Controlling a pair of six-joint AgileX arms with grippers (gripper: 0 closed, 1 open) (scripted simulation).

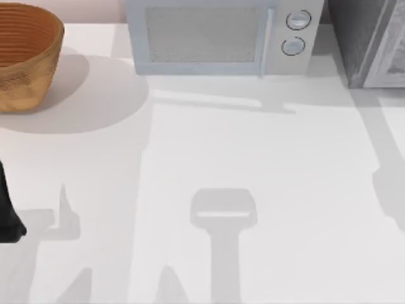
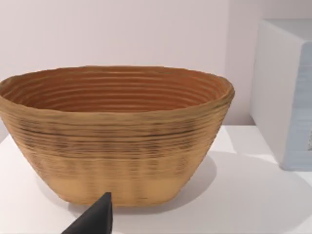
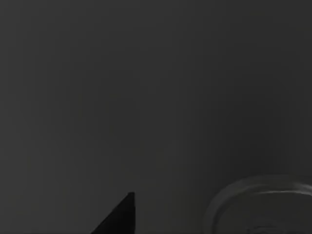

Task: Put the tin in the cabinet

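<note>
Silver-topped tin [image 3: 263, 204] beside right end effector [image 3: 117, 217]

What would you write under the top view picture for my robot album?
Woven basket at the table's far left, grey microwave at the back, dark cabinet far right, left arm by the left edge.

Wicker basket [image 1: 25, 54] at table [image 1: 253, 190] back left; microwave [image 1: 221, 38] back centre.
</note>
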